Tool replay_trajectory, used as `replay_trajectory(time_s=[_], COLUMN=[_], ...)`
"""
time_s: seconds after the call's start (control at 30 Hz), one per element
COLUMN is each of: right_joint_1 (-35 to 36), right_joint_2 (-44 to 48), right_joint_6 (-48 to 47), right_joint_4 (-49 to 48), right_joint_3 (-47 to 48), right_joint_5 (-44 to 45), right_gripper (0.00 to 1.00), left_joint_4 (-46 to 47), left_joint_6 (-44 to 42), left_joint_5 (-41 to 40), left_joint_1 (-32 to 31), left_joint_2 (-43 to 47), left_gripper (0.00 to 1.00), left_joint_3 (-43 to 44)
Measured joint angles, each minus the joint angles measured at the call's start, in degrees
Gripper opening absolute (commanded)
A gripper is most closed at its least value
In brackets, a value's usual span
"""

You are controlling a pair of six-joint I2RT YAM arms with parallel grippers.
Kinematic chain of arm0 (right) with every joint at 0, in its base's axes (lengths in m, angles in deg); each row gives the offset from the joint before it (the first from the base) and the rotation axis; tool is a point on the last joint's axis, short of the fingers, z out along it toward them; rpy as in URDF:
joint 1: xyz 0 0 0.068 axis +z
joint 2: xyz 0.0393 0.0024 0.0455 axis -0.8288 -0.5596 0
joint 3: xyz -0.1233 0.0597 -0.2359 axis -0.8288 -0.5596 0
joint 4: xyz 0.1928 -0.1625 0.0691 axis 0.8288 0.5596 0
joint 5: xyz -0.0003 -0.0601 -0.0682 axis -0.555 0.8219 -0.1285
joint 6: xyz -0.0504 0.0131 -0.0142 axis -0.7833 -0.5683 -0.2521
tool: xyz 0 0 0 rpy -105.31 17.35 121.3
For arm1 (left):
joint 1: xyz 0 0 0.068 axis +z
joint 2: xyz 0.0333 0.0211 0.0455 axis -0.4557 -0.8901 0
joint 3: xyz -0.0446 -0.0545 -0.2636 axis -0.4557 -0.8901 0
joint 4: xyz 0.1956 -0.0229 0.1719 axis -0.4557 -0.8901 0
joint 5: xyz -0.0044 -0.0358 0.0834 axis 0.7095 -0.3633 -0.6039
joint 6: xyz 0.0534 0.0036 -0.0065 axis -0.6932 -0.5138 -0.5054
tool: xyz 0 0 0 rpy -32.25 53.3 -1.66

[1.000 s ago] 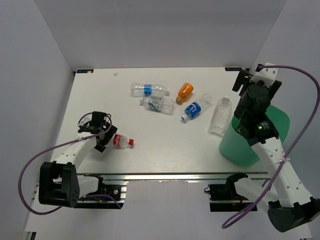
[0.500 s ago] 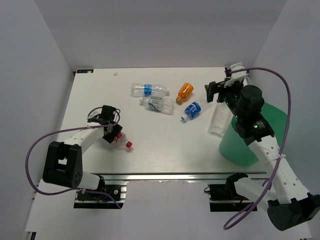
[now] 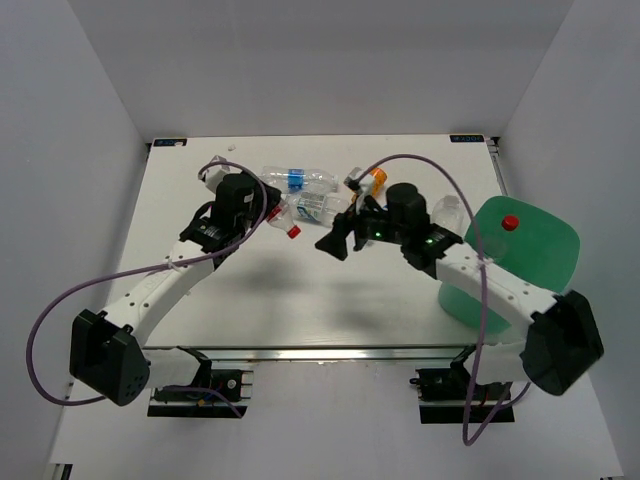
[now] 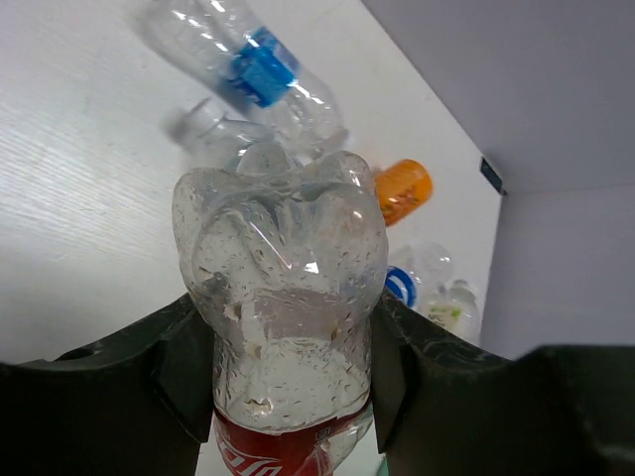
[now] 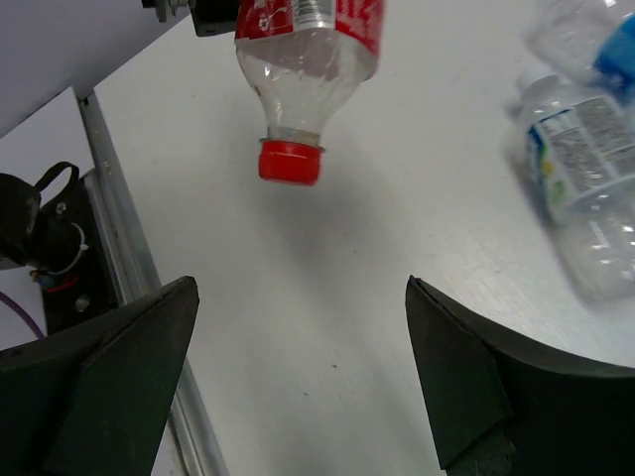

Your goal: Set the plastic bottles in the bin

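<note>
White worktop (image 3: 300,300) lay under both arms, with the bin (image 3: 460,305) at its right edge, well apart from your left tool (image 4: 293,372). That tool was clenched around the lower body of a red-labelled bottle (image 5: 308,40), held off the surface with its cap toward the right tool (image 5: 298,377). The right tool's jaws stood wide and empty near the cap. I judged this a handover. Your best move was to slide the right tool past the neck onto the label, close firmly, and only then loosen the left, since thin plastic slips.
</note>
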Motion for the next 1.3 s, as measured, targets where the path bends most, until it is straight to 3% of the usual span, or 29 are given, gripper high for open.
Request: replay_trajectory(time_s=[0.37, 0.5, 0.53, 0.6, 0.63, 0.67, 0.7, 0.73, 0.77, 0.9, 1.03, 1.3], right_joint_1=[9.7, 10.2, 10.2, 10.2, 10.2, 10.2, 10.2, 10.2, 10.2, 10.0, 8.1, -5.6], right_joint_2=[-16.1, -18.6, -18.7, -18.5, -18.2, -17.4, -16.4, -15.6, -13.8, -7.4, 0.7, 23.9], right_joint_6=[6.8, 6.5, 6.5, 6.5, 6.6, 6.4, 6.4, 6.4, 6.3, 5.7, 5.2, 6.1], right_joint_4=[-5.7, -6.4, -6.6, -6.6, -7.4, -7.8, -7.9, -7.6, -7.3, -5.8, -3.1, 9.2], right_joint_3=[8.8, 10.8, 10.8, 10.3, 9.8, 8.9, 8.0, 7.4, 6.5, 4.0, -0.4, -3.8], right_joint_5=[10.4, 13.1, 13.4, 13.4, 13.6, 13.9, 14.2, 14.6, 15.0, 18.7, 23.3, 43.0], right_gripper=[0.87, 0.53, 0.32, 0.13, 0.10, 0.08, 0.04, 0.02, 0.01, 0.00, 0.00, 0.03], left_joint_4=[6.7, 8.1, 8.4, 9.2, 9.3, 9.4, 9.4, 9.6, 9.7, 8.7, 1.6, -2.7], left_joint_6=[1.4, 1.4, 1.4, 1.2, 1.4, 1.4, 1.1, 1.0, 0.4, -1.0, -2.8, -5.7], left_joint_5=[-3.3, -3.3, -3.2, -4.0, -3.8, -3.8, -3.6, -3.4, -3.3, -4.3, -10.3, -14.8], left_joint_1=[-6.5, -7.8, -8.0, -7.9, -7.8, -8.0, -8.1, -8.4, -8.5, -8.6, -7.8, 4.3], left_joint_2=[0.5, 0.5, 0.5, 0.5, 0.6, 0.6, 0.6, 0.6, 0.6, 0.7, 0.8, 5.1], left_gripper=[0.32, 0.32, 0.33, 0.43, 0.51, 0.73, 0.86, 0.97, 0.98, 0.98, 0.98, 0.98], left_joint_3=[0.0, -0.2, -0.2, -0.2, -0.2, -0.2, -0.2, -0.2, -0.2, 1.1, 7.6, 7.1])
